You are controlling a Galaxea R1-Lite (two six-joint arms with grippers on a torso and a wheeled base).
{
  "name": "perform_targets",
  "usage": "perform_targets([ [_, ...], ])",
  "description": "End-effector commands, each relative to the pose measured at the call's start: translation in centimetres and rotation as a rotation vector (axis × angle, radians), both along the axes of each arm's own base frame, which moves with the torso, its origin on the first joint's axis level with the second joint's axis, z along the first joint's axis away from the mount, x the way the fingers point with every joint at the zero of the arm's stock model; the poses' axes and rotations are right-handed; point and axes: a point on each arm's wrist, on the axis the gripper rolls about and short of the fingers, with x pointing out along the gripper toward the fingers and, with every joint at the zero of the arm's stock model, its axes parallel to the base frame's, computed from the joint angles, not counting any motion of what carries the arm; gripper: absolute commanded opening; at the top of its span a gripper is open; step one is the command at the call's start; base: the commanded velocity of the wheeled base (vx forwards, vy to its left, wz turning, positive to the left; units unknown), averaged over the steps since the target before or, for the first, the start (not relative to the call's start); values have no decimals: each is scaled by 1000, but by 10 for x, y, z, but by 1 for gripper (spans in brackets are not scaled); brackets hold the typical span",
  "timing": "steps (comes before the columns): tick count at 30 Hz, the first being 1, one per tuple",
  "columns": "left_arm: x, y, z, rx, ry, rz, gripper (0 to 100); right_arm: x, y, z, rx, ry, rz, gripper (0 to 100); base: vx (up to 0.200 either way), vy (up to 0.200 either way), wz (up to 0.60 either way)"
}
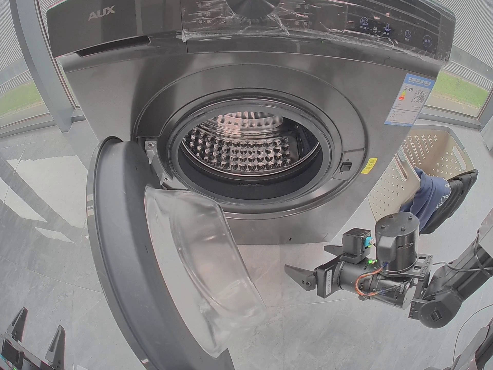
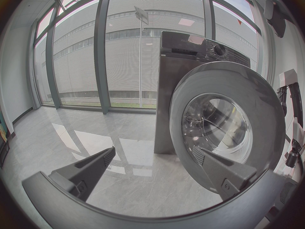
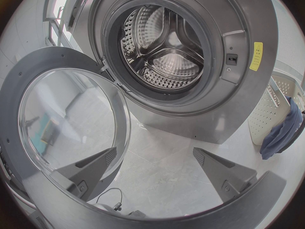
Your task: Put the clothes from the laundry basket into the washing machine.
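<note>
Left gripper point(image 2: 153, 150) and right gripper point(image 3: 153, 151) gape empty near the open washing machine point(image 1: 128, 88); blue and perhaps black clothes point(image 1: 429, 199) drape the right-hand laundry basket point(image 1: 436, 150).

The washing machine point(image 1: 308, 78) is noted as satin metal, the drum point(image 1: 241, 150) as polished dimpled steel. The laundry basket point(image 1: 436, 147) is recorded as matt perforated plastic, the clothes point(image 1: 430, 196) as cloth.
</note>
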Motion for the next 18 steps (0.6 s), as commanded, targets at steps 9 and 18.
perform_targets([
  [9,0,0,-4,1,3,0,100,16,34,-22,14,-14,52,100,-111,0,0],
  [18,0,0,-4,-1,3,2,100,0,50,-18,44,-11,110,100,0,0,0],
])
